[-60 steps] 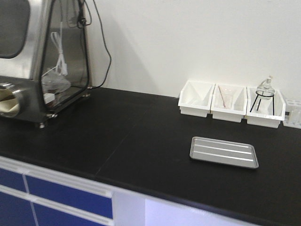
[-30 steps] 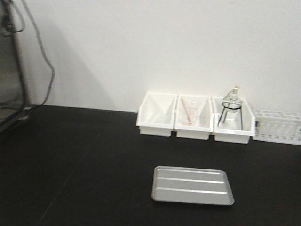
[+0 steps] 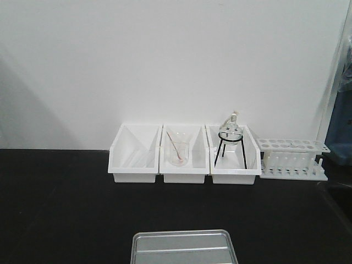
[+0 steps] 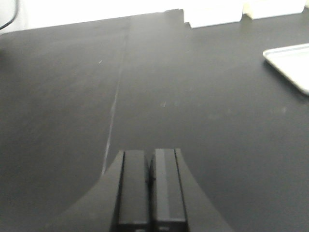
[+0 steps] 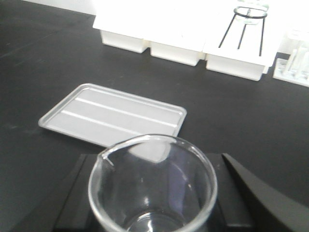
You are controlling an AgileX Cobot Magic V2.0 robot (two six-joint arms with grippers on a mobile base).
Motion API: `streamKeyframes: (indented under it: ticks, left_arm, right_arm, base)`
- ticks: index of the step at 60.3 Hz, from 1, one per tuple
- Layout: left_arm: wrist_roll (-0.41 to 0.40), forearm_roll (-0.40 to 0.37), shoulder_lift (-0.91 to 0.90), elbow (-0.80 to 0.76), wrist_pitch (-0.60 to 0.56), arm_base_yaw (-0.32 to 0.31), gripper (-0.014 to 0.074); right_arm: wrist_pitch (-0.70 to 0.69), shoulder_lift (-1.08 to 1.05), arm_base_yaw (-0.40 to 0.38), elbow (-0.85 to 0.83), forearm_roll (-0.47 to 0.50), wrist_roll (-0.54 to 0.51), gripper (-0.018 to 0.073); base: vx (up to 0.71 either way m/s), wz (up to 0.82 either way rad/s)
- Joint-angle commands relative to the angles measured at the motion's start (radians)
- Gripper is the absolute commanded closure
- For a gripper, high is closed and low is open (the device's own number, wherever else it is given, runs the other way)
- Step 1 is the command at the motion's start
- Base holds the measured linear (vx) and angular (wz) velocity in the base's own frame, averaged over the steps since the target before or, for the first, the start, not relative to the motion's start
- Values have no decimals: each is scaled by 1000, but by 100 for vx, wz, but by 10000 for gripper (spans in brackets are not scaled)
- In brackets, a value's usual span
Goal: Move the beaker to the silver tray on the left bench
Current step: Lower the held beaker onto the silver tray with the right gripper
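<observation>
In the right wrist view the beaker (image 5: 152, 191), small, clear and spouted, stands upright between my right gripper's (image 5: 153, 166) dark fingers (image 5: 72, 193), which are shut on it. It hangs over the black left bench (image 5: 38, 63), just short of the near edge of the silver tray (image 5: 113, 116). The tray lies flat with nothing on it. It also shows at the bottom of the front view as the silver tray (image 3: 184, 248), and at the right edge of the left wrist view as the silver tray (image 4: 292, 65). My left gripper (image 4: 150, 154) is shut on nothing above bare bench.
Three white bins (image 3: 135, 154) line the white wall behind the tray. The middle one holds a beaker with a pinkish rod (image 3: 177, 151), the right one a round flask on a black wire stand (image 3: 231, 135). A white test-tube rack (image 3: 290, 158) stands further right.
The front view has swung right and closer. The steel cabinet has left the frame, the bins now sit in the middle, and the tray has dropped to the bottom edge.
</observation>
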Motion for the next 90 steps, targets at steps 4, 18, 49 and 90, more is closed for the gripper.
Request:
streamKeyframes:
  ticks: [4,18,49,90]
  left_arm:
    - [-2,-3,-7,20,-75,-7,595]
    - [-2,-3,-7,20,-75,-7,595]
    - [-2,-3,-7,20,-75,-7,595]
    - [-2,-3,-7,20,-75,-7,595]
  right_arm:
    - [-53,0,-2,-31,-10,1,570]
    - [-56,0,-2,-31,-6,2,570]
    - [-293,233,-81,-78,-9,-36,570]
    - [-1065,1269,-242,-458,-17,-214,570]
  base:
    - [19,-10]
    - [13,-1]
    - [2,1]
    - [0,0]
